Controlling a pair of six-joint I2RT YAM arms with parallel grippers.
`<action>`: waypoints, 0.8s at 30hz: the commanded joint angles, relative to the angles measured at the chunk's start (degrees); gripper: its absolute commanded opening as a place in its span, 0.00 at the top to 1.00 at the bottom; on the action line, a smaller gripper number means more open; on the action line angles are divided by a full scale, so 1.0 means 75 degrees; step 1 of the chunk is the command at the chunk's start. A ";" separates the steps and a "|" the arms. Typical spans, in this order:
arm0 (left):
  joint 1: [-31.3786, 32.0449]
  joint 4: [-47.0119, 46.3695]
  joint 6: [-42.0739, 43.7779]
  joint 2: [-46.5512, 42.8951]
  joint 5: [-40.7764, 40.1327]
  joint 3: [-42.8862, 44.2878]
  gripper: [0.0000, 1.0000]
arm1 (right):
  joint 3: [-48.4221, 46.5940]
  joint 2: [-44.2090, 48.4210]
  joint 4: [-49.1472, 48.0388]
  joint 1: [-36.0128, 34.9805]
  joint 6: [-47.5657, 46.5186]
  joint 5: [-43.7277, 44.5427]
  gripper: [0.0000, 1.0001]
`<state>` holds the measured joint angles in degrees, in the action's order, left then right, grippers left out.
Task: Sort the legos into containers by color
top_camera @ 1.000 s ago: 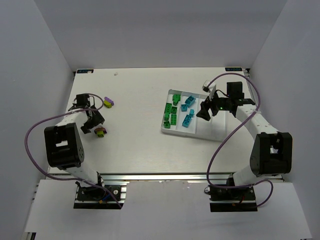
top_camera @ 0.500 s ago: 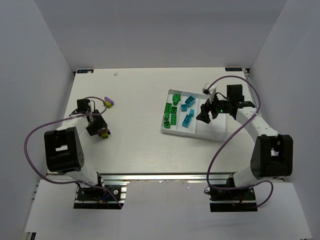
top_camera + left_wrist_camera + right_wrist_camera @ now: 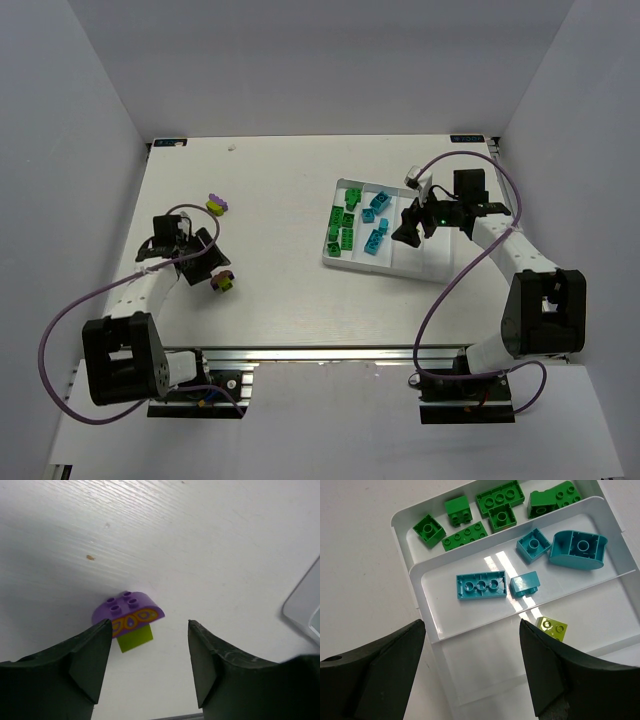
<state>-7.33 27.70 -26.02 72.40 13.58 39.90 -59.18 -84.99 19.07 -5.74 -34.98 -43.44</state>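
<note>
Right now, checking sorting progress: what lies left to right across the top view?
Left hand, green legos, cyan legos, right hand; the two loose purple-lime legos overlap in order, so omitted.

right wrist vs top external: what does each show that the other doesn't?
Right wrist only: a lime brick in the third compartment of the tray; from above, the right end effector sits over that spot.
Top external only: the left end effector next to a purple-on-lime stack, and a second stack farther back on the table.
Both: the tray, green bricks in its first compartment, teal bricks in the second.
</note>
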 commanded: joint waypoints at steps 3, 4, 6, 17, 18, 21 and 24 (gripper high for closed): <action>0.0180 0.0349 0.0106 -0.0513 0.0801 -0.0081 0.24 | -0.0102 0.0340 -0.0047 0.0027 0.0024 -0.0266 0.19; 0.0192 0.0314 0.0118 -0.0513 0.0883 -0.0151 0.23 | -0.0090 0.0363 -0.0047 0.0027 0.0024 -0.0278 0.19; 0.0321 0.0267 0.0095 -0.0466 0.0710 -0.0152 0.19 | -0.0090 0.0375 -0.0035 0.0027 0.0047 -0.0313 0.19; 0.1270 0.0759 0.0375 0.0096 -0.1377 0.1241 0.13 | -0.0055 0.0539 0.0106 0.0027 -0.0035 -0.0337 0.19; 0.1271 0.0794 0.0538 0.0131 -0.1436 0.1417 0.13 | -0.0032 0.0539 0.0106 0.0027 -0.0012 -0.0337 0.19; 0.1271 0.1402 0.0645 0.0482 -0.1670 0.1733 0.15 | 0.0004 0.0563 0.0094 0.0027 -0.0012 -0.0325 0.19; 0.1306 0.2059 0.0435 0.0612 -0.2279 0.1863 0.15 | 0.0050 0.0598 0.0082 0.0027 -0.0012 -0.0290 0.19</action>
<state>2.20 36.53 -22.92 76.25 2.24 52.40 -59.13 -82.61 19.57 -5.74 -34.92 -44.34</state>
